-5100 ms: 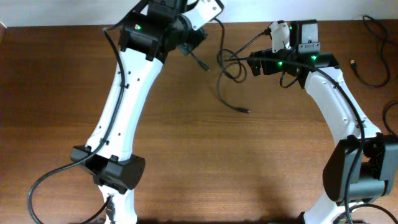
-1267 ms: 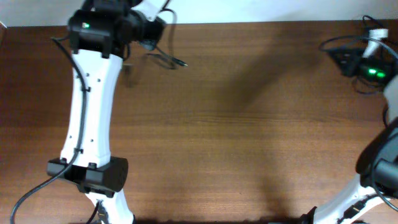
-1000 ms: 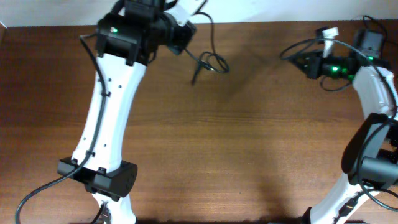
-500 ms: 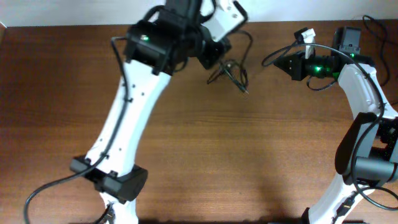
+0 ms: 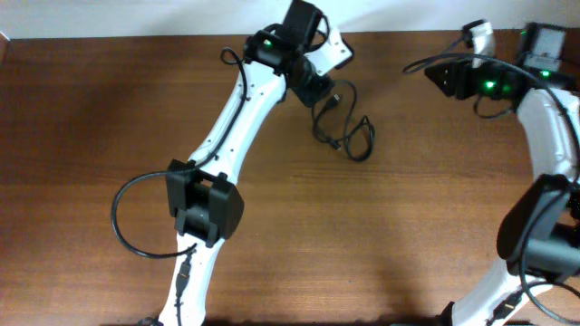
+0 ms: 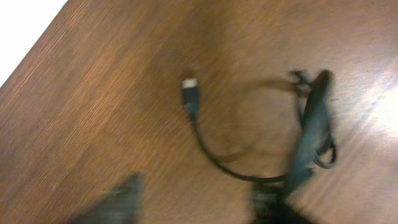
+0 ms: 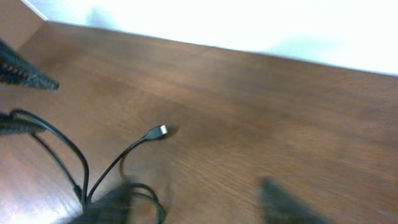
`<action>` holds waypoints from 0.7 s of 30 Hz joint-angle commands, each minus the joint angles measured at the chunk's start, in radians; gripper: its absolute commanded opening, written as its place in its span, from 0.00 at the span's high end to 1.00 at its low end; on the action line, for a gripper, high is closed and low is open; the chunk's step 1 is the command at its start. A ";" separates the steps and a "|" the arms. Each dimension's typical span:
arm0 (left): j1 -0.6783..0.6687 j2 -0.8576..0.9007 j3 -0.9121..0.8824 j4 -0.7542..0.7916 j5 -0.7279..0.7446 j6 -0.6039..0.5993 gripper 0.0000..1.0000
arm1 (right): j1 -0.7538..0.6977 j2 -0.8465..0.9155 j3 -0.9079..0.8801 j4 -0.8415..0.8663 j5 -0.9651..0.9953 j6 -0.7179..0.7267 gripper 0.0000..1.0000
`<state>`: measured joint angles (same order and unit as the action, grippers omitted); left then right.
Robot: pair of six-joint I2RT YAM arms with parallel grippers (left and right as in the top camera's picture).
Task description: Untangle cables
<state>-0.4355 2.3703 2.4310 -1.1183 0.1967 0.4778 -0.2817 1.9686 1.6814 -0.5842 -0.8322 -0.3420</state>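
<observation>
Overhead: my left gripper (image 5: 313, 91) is out near the 12 o'clock edge of the table (image 5: 390, 235). The curled cable (image 5: 347, 131) lies on the wood just off the gripper's 4 o'clock, in a few overlapping loops. My right gripper (image 5: 435, 76) is up at the 2 o'clock corner, well apart from that cable. I read this as the setting-down step, with one cable lying between the arms, by my left gripper. Toward 12 there is little room, because the wood ends at the white wall (image 5: 109, 16). From the centre down to 6 the table is bare, which gives me space to spread things.

Left wrist: the view is blurred, but the two dark fingers at the bottom stand apart with nothing between them. The curled cable rests on the wood ahead. Its plug end (image 6: 189, 87) is near 11 o'clock of the arc and the denser bunch is at 3.

Right wrist: this view is smeared too, and the jaws are spread wide. The same cable (image 7: 127, 149) rises from 7 o'clock, with its silver tip lying on the wood near centre. Its strands gather right beside the finger at 7, and I cannot tell whether they touch it. I judge the next move to be lifting both arms clear without snagging a loop, then drawing any crossed loops toward 6.
</observation>
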 commanded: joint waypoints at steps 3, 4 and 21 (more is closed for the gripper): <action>0.010 -0.048 0.162 0.006 -0.010 -0.042 0.01 | -0.008 -0.051 0.024 -0.069 0.165 0.011 0.01; 0.010 -0.060 0.200 -0.002 -0.010 -0.057 0.01 | -0.008 -0.051 0.024 -0.084 0.182 0.010 0.01; 0.013 -0.169 0.383 -0.143 -0.011 -0.074 0.01 | 0.239 -0.049 0.023 -0.309 0.538 0.721 0.01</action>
<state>-0.4232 2.2002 2.8151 -1.2800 0.1825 0.4240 -0.1184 1.9343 1.6932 -0.8642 -0.5678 -0.0364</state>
